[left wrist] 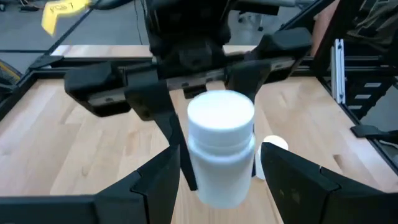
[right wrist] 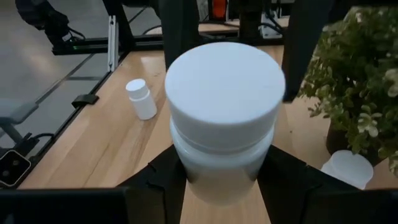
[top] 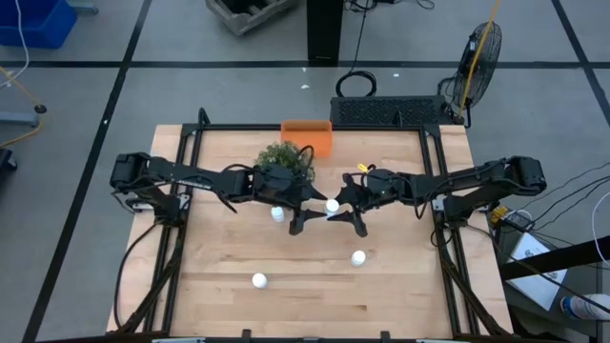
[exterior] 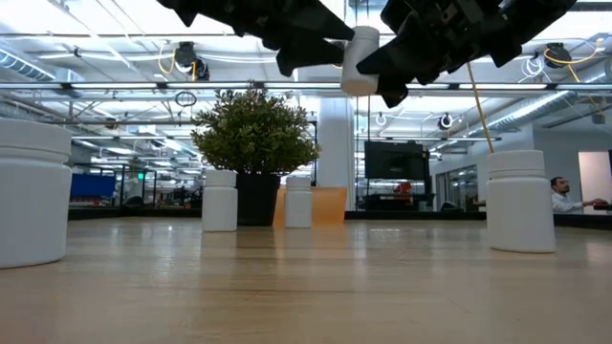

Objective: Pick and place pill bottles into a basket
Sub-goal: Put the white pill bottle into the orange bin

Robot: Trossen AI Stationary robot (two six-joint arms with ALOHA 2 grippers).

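A white pill bottle (top: 332,205) hangs in the air over the table's middle, between my two grippers. My right gripper (top: 341,210) is shut on it. My left gripper (top: 315,211) is open. In the left wrist view its fingers (left wrist: 155,186) stand on either side of the bottle (left wrist: 221,149), with a gap showing. Four more bottles stand on the wood, two by the left gripper, the others (top: 358,257) (top: 259,280) toward the near edge. The orange basket (top: 306,136) sits at the far edge behind the green plant (top: 286,157). My right gripper pinches the bottle's body (right wrist: 186,168) just below the cap, between its two fingers (right wrist: 155,180). The fingers come roughly level from the table's right side. The bottle is nearly upright, cap up, and lifted well clear of the table (exterior: 359,59).
The potted plant stands between the grippers and the basket. In the low view several bottles stand on the wood, two large ones (exterior: 33,191) (exterior: 521,201) near the camera and two (exterior: 220,199) (exterior: 298,201) by the plant pot. A black frame (top: 434,171) rims the table.
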